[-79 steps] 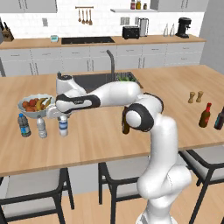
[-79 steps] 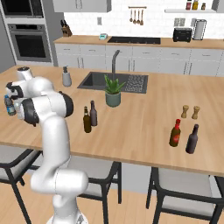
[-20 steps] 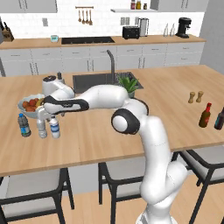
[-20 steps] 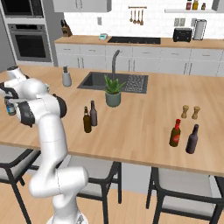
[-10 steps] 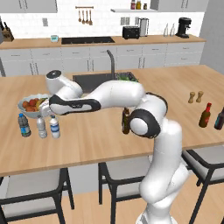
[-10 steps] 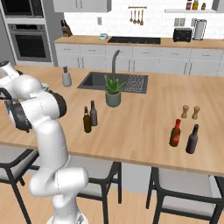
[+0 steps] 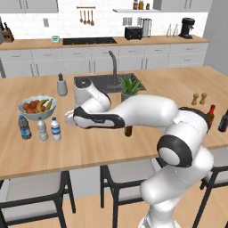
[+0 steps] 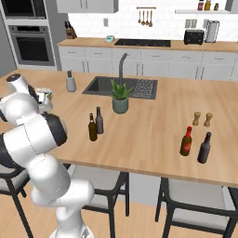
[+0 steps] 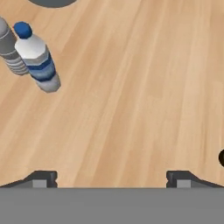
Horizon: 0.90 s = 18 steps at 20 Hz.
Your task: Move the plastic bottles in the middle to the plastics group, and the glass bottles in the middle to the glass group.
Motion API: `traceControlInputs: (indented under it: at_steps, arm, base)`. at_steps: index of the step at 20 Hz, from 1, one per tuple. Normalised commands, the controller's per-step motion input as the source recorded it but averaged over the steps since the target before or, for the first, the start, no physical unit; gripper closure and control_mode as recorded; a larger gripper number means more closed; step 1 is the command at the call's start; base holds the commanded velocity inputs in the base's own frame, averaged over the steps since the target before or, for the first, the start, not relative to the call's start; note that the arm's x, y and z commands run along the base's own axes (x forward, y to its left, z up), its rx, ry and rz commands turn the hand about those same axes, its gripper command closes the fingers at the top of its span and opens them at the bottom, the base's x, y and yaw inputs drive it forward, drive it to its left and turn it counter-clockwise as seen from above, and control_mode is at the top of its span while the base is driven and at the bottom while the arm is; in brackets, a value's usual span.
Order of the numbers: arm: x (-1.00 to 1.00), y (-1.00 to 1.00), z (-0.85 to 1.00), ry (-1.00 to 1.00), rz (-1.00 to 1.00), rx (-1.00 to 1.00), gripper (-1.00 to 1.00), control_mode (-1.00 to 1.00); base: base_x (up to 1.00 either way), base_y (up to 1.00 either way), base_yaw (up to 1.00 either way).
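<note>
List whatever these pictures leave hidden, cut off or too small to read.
- Gripper: hand view shows just its open fingertips, cut by the bottom edge.
- Two glass bottles in the middle: in the left base view the arm covers all but one base.
- Grey-labelled bottle: cut by the hand view's left edge.
- Bottle labels: too small to read.
- Fruit bowl: fruit kinds blurred.

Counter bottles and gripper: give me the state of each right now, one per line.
Gripper: open, empty, above bare wood.
Blue-label water bottle: upright, beside the two plastic bottles.
Grey-label bottle: upright.
Dark-blue-label bottle: upright.
Amber bottle: upright, mid-counter.
Maroon bottle: upright beside it.
Red-capped bottle: upright.
Near-black bottle: upright.
</note>
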Motion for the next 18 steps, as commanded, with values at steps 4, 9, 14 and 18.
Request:
traceControlInputs:
  at_steps: [4,9,14,18]
  arm:
    - [-0.14,-1.00,0.01,0.00,-0.07,0.00,-1.00,-1.00]
    - [-0.01,-1.00,0.06,0.06,-0.11,0.00,-1.00,-1.00]
    - [0.00,-1.00,0.50,0.16,-0.23,0.03,-1.00,-1.00]
    - [0.00,-1.00,0.17,0.12,-0.27,0.11,-1.00,-1.00]
  base:
    - [0.00,0.00,0.00]
    - [0.00,0.00,0.00]
    - [0.00,0.00,0.00]
    - [0.00,0.00,0.00]
